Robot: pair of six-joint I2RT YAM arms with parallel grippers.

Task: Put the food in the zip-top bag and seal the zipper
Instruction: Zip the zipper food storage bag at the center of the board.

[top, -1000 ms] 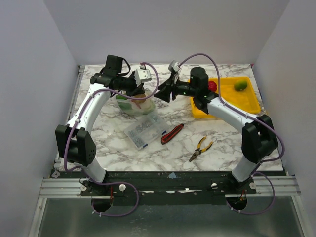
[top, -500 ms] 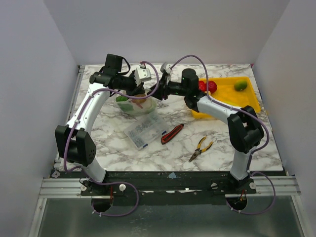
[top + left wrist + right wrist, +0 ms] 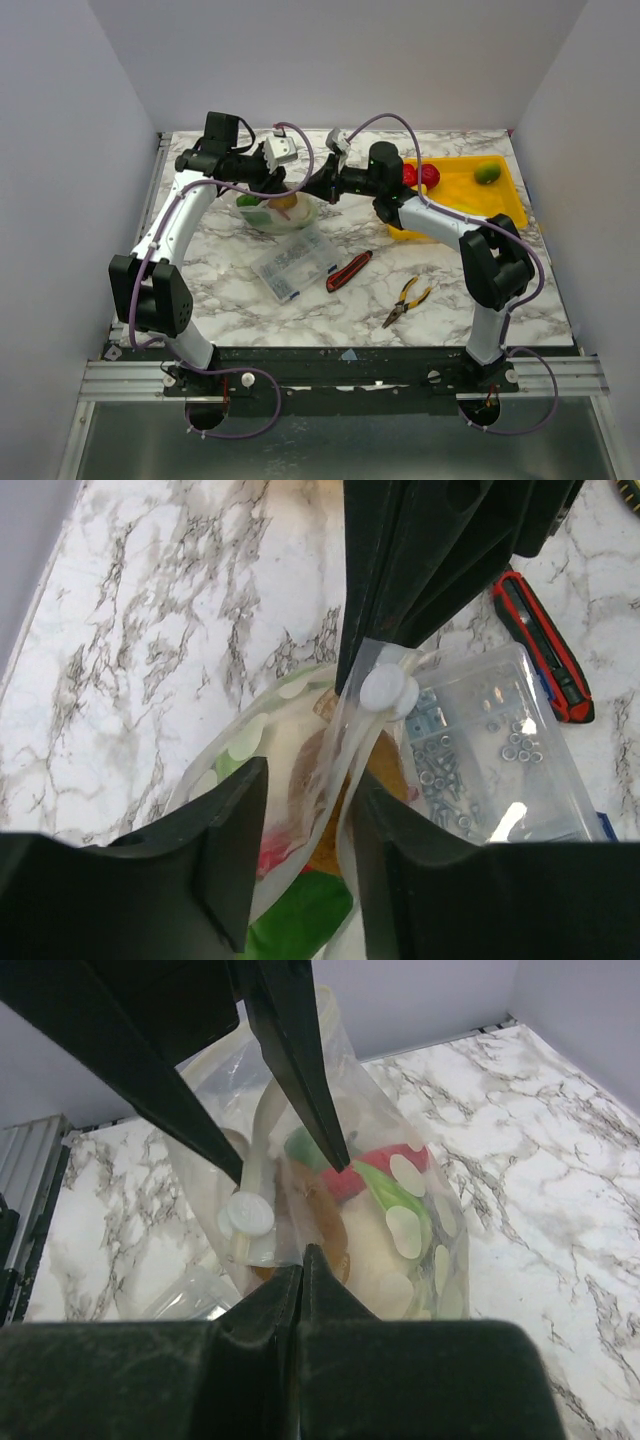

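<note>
From above, the clear crinkly zip-top bag [image 3: 272, 212] lies on the marble table [image 3: 450, 270] with toy food [image 3: 285, 202] inside, while red toy pieces [image 3: 430, 176] and a green toy fruit [image 3: 487, 172] sit in the yellow plastic tray [image 3: 470, 205]. In the left wrist view the left gripper [image 3: 308, 775] stands open-fingered astride the thin clear zipper strip [image 3: 340, 765], seemingly to guide it. The right wrist view shows the right gripper [image 3: 300, 1257] pinched on that strip beside its white slider [image 3: 250, 1215], likely holding it taut.

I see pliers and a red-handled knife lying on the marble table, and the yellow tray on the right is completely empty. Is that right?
Not quite: the yellow tray is not empty. The top view shows a green piece and red pieces in it. The pliers and red-handled knife do lie on the table.
</note>
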